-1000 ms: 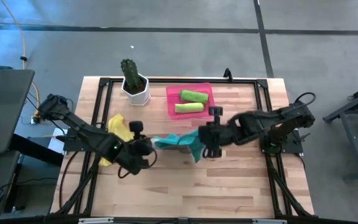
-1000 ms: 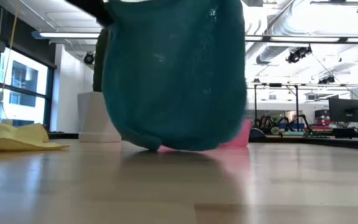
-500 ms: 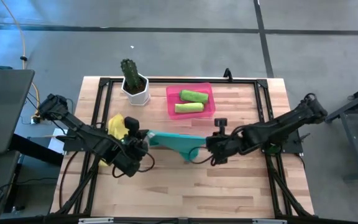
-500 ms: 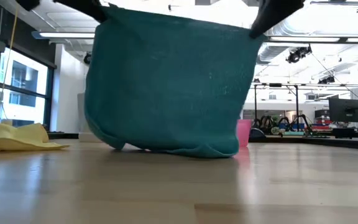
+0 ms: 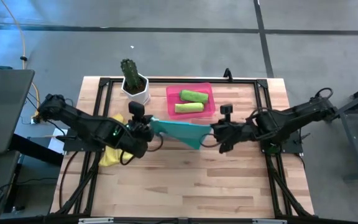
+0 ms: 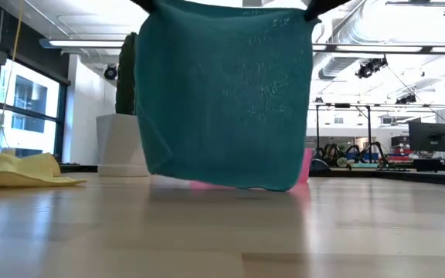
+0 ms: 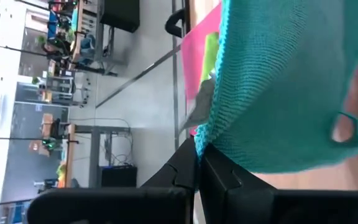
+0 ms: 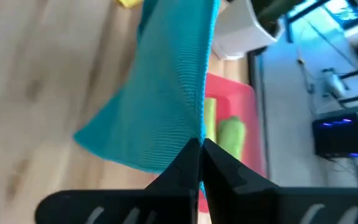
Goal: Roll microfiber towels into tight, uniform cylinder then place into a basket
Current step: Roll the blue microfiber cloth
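Both claws were pinched tight, left claw (image 5: 146,126) and right claw (image 5: 218,129), each clamped on a top corner of the teal towel (image 6: 226,100), hanging just above the bench (image 5: 185,180). If either corner slipped, it'd crumple. Beyond sat the pink basket (image 5: 171,99).

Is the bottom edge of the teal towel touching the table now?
Apart. In the low view the teal towel hangs with its lower edge above the table; pink and background show through the gap beneath.
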Robot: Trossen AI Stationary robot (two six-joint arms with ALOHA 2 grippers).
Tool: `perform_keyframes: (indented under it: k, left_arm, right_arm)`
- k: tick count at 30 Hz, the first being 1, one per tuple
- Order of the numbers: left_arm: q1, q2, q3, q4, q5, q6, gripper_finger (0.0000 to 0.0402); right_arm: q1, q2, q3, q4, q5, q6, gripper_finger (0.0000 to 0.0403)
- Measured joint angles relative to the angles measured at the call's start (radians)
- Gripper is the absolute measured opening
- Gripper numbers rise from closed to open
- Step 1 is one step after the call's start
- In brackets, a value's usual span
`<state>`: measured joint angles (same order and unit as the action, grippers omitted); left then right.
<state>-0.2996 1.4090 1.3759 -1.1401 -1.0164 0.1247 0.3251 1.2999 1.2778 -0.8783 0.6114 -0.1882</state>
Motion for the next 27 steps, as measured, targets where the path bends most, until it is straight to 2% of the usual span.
perform_keyframes:
  k: [7, 11, 14, 15, 16, 19, 20, 21, 22, 25, 26, 27]
  left_arm:
    - [0.089, 0.0, 0.059, -0.026, -0.021, 0.129, 0.0]
    - [0.148, 0.0, 0.081, -0.026, -0.084, 0.208, 0.0]
    - [0.178, -0.001, 0.089, -0.022, -0.118, 0.205, 0.0]
    - [0.18, -0.001, 0.089, -0.022, -0.091, 0.162, 0.0]
    - [0.178, -0.001, 0.089, -0.022, -0.017, 0.105, 0.0]
    - [0.163, -0.001, 0.089, -0.034, 0.381, 0.072, 0.0]
    - [0.159, -0.001, 0.088, -0.04, 0.453, 0.106, 0.0]
    - [0.158, 0.0, 0.088, -0.046, 0.459, 0.134, 0.0]
    - [0.153, 0.0, 0.088, -0.046, 0.396, 0.144, 0.0]
    - [0.138, 0.0, 0.088, -0.042, 0.031, 0.057, 0.0]
    - [0.138, -0.002, 0.089, -0.041, -0.041, 0.016, 0.0]
    - [0.137, -0.003, 0.089, -0.041, -0.052, -0.009, 0.0]
  right_arm:
    - [-0.073, 0.0, 0.0, 0.007, 0.224, -0.245, 0.0]
    - [-0.12, 0.0, 0.0, 0.045, 0.284, -0.385, 0.0]
    - [-0.137, 0.0, 0.0, 0.085, 0.332, -0.414, 0.0]
    - [-0.136, 0.0, 0.0, 0.093, 0.327, -0.378, 0.0]
    - [-0.13, 0.0, 0.0, 0.094, 0.282, -0.325, 0.0]
    - [-0.104, -0.004, 0.0, 0.051, -0.068, -0.28, 0.0]
    - [-0.098, -0.005, 0.0, 0.034, -0.138, -0.322, 0.0]
    - [-0.094, -0.005, 0.0, 0.03, -0.151, -0.369, 0.0]
    - [-0.09, -0.005, 0.0, 0.038, -0.091, -0.398, 0.0]
    - [-0.1, -0.004, 0.001, 0.134, 0.237, -0.363, 0.0]
    - [-0.106, -0.004, 0.003, 0.149, 0.267, -0.339, 0.0]
    - [-0.108, -0.004, 0.007, 0.141, 0.228, -0.315, 0.0]
